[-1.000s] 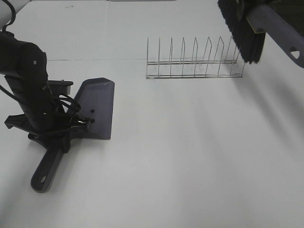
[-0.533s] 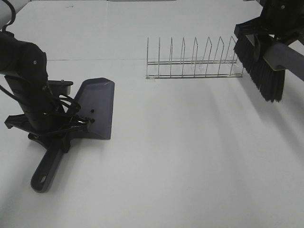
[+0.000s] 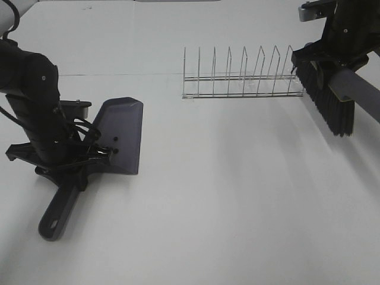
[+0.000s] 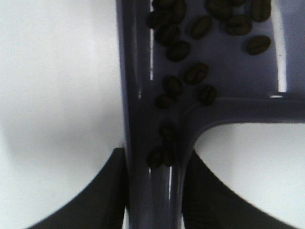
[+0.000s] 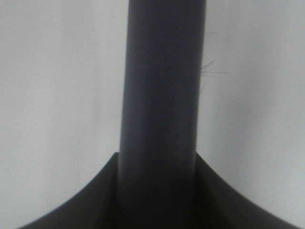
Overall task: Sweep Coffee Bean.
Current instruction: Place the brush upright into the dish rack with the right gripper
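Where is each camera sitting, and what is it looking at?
High camera: above the table, looking down at the dustpan, wire rack and brush; both arms show.
Left wrist camera: on the left arm, looking along the dustpan's handle at the coffee beans; the left gripper shows, holding it.
Right wrist camera: on the right arm, looking along the brush's handle; the right gripper shows.
Shared: high and left wrist views both show the dustpan.

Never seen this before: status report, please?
Left tool shut on grey plastic dustpan; right tool shut on black-bristled brush. Dark brown coffee beans inside dustpan. Wire rack beside brush.
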{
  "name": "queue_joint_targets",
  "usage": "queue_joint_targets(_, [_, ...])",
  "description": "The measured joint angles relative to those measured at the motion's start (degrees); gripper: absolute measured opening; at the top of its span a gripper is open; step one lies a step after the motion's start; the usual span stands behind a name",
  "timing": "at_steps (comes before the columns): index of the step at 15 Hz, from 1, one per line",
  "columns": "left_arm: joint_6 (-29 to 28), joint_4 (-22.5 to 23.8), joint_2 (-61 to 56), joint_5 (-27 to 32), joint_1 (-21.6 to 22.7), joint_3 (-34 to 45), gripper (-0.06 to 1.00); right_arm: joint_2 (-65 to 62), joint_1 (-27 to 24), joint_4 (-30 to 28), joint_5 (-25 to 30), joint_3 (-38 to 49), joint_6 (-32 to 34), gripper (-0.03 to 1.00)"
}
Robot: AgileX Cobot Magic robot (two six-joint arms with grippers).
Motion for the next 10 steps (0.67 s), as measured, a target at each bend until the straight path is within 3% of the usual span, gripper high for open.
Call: queue_joint_targets(10, [0.0, 0.0, 0.0, 0.0, 0.0, 0.1, 0.26, 6.5, -0.9, -0.2, -8.4, -0.4, 0.8, 0.26])
